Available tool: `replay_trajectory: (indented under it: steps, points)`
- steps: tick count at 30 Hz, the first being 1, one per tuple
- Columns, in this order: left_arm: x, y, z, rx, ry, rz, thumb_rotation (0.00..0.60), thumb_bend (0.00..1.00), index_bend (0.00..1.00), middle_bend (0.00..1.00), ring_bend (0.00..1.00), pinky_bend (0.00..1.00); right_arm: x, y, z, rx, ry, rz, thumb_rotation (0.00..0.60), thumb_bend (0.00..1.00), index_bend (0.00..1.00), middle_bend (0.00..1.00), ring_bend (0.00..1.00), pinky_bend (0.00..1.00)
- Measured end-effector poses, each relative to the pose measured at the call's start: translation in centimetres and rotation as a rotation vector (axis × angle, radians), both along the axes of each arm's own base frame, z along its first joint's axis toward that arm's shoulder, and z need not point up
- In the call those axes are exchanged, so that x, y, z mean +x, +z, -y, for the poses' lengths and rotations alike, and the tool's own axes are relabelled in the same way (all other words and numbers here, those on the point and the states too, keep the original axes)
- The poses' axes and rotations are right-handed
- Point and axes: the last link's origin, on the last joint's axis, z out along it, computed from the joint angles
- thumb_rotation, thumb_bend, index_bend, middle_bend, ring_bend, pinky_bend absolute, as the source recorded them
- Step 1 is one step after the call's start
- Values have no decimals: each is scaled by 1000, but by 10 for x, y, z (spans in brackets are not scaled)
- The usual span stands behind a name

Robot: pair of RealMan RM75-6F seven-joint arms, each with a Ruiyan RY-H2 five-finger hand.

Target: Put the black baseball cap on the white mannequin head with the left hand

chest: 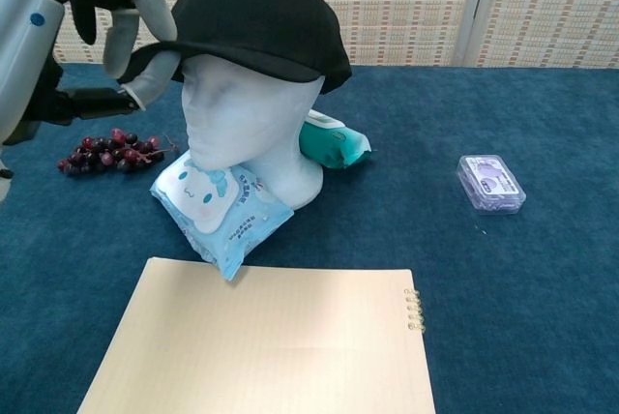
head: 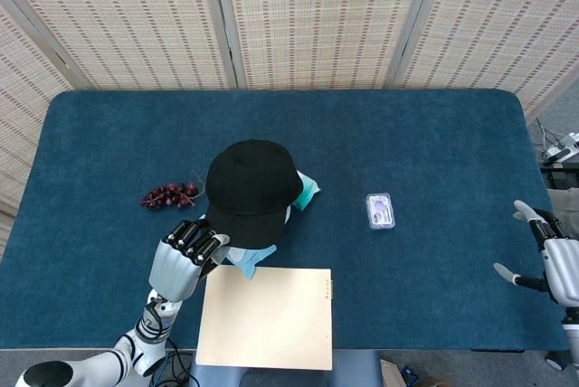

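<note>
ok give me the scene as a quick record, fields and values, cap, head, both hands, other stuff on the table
cap: black baseball cap sits on the white mannequin head
left hand: left hand grips the brim
right hand: right hand off the table's right edge, fingers apart, holding nothing
by head: blue wipes pack and teal pack at its base
other items: grapes, small purple case, tan notebook
surface: blue table

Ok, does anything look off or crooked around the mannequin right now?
The white mannequin head has the blue wipes packet leaning against its base. The black baseball cap sits on it; the left robot hand holds its brim.
</note>
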Motion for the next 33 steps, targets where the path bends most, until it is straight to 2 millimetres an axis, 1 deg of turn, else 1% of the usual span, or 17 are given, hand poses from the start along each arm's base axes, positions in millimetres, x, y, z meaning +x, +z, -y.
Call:
replay_trajectory:
  steps: [8,20,22,28,33]
  points:
    - [-6,-3,6,-20,19,7,600,393,675,749,436,630,0,0,0,-1,-1,1,600,29,81,265,145,499]
    - [-10,-4,18,-40,21,27,600,393,638,728,420,622,0,1,0,-2,0,3,600,29,82,265,144,499]
    - [-10,-4,19,-44,25,30,600,393,611,713,409,616,0,0,0,0,0,2,600,29,82,265,144,499]
    - [-12,-4,19,-65,51,30,600,392,472,635,365,591,0,0,0,2,-1,1,600,28,81,265,145,499]
    - [-12,-3,19,-75,63,31,600,392,373,552,340,564,0,0,1,3,-1,1,600,29,82,265,145,499]
